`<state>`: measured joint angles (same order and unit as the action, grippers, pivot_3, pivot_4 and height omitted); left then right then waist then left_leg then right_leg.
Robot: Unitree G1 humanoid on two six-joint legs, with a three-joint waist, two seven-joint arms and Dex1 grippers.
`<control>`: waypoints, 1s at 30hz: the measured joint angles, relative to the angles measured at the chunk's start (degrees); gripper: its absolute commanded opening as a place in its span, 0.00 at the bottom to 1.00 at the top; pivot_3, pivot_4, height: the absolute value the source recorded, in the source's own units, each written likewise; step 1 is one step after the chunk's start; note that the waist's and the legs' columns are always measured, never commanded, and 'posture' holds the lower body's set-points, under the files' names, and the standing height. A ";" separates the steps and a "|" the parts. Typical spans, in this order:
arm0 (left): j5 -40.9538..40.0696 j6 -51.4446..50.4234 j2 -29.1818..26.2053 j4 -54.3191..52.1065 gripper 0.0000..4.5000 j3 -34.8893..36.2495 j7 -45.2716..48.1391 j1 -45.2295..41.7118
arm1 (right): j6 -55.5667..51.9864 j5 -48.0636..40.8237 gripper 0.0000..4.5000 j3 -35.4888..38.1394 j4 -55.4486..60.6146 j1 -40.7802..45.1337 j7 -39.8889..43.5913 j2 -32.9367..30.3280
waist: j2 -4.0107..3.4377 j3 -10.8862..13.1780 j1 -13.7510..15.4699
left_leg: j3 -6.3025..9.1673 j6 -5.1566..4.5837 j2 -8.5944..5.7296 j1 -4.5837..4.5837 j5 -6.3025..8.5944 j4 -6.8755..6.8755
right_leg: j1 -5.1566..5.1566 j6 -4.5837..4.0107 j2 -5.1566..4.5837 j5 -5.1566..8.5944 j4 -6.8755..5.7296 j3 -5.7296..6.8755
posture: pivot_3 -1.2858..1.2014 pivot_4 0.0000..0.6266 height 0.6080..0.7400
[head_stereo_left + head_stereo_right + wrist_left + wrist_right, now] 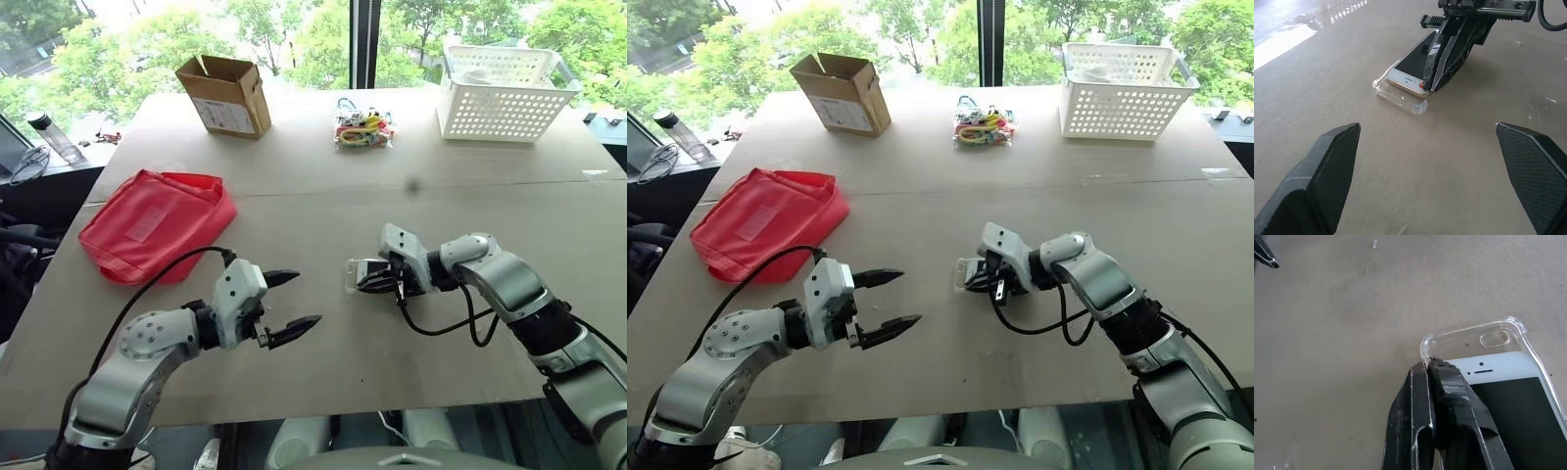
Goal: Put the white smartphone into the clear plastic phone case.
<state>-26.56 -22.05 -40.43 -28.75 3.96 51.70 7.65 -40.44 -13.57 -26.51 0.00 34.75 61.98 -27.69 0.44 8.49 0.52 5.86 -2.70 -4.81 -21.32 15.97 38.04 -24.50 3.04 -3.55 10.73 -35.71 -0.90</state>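
the clear plastic phone case lies flat on the tabletop, a little toward the near edge and right of its middle, well away from any corner. the white smartphone rests screen up inside the case but not seated: its top end stops short of the case's end, so the camera cutout and two rounded corners of the shell stand bare beyond it, and in the left wrist view the phone looks slightly raised at that end. the right gripper comes in from the right, pointing left and downward, its two black fingers pressed together with no gap; their tips sit at the long edge of the phone near the case's corner, and the thin side wall of the case is pinched between them. the left gripper hovers above bare tabletop nearer the front edge and to the left of the case, well apart from it, its fingers spread wide and empty, pointing toward the phone. at the far edge stand a cardboard box toward the left, a white perforated basket toward the right, and a small heap of colourful items between them. a red pouch lies near the left edge.
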 measured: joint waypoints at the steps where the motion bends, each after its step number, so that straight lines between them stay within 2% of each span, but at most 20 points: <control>1: 0.00 0.09 0.00 0.00 1.00 0.00 0.08 0.03 | 0.89 0.16 0.01 -0.18 -0.93 -0.12 0.00 0.22 | 0.00 0.00 -0.07 | 0.00 0.15 0.00 0.37 0.11 -0.03 | 0.34 -0.05 0.00 0.07 0.00 0.00 | 0.52 0.24 1.00; 4: 0.00 0.43 0.00 0.00 1.00 0.01 0.45 0.29 | 2.39 0.72 0.01 -0.21 -2.44 -0.44 -0.11 0.83 | 0.03 -0.07 -0.24 | 0.00 0.20 0.02 0.83 0.17 -0.05 | 0.81 0.09 0.00 0.36 0.01 0.01 | 0.52 0.24 1.00; 16: 0.01 1.11 0.02 0.14 1.00 -0.03 0.91 0.26 | 6.97 3.09 0.01 -1.00 -5.91 -0.57 -0.59 3.12 | -0.02 -0.60 -1.30 | -0.01 0.21 0.04 1.08 0.16 -0.06 | 0.96 0.11 0.00 0.36 0.00 0.02 | 0.52 0.24 1.00; 20: 0.01 1.12 -0.11 0.17 1.00 0.02 1.15 0.39 | 8.40 4.70 0.01 -1.54 -8.23 -0.26 -1.80 4.45 | 0.00 -0.76 -1.35 | -0.02 0.22 0.10 1.61 0.17 -0.29 | 1.40 0.14 -0.06 0.42 0.00 -0.07 | 0.52 0.24 1.00; 30: -0.08 1.12 -0.14 0.14 1.00 0.04 1.04 1.28 | 13.20 7.32 0.01 -1.92 -10.48 -1.04 -4.70 6.97 | 0.03 -0.79 -2.33 | -0.03 0.26 0.15 1.91 0.19 -0.73 | 1.75 0.14 -0.26 0.45 0.00 0.02 | 0.52 0.24 1.00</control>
<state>-26.63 -20.93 -40.57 -28.61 4.00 52.73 8.93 -27.25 -6.25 -28.43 -10.48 33.71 57.28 -20.72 0.48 7.69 -1.81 5.83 -2.44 -4.66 -19.41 16.16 37.30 -22.76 3.17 -3.81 11.17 -35.71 -0.88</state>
